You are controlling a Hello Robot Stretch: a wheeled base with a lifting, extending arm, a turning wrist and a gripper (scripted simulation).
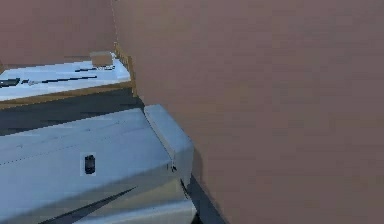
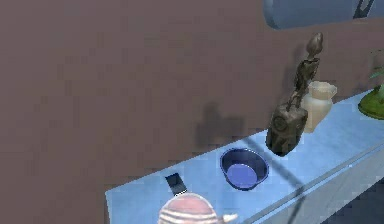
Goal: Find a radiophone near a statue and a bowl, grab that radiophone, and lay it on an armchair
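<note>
On a pale blue tabletop [image 2: 330, 160] in the arm side view stands a tall dark brown statue [image 2: 290, 115]. Just left of it and nearer the front sits a blue bowl [image 2: 243, 168]. Left of the bowl lies a small dark flat slab [image 2: 176, 181], too small to name with certainty. In the forward view a grey-blue padded piece of furniture [image 1: 110, 150] takes up the lower left, and a small dark object lies on it.
Behind the statue stands a cream vase [image 2: 319, 105], with a green plant [image 2: 376, 98] at the right edge. A pink-and-white striped round thing [image 2: 190, 211] sits at the table's near edge. A wood-framed white surface [image 1: 65, 78] carries dark items. A brown wall [image 1: 270, 90] stands close.
</note>
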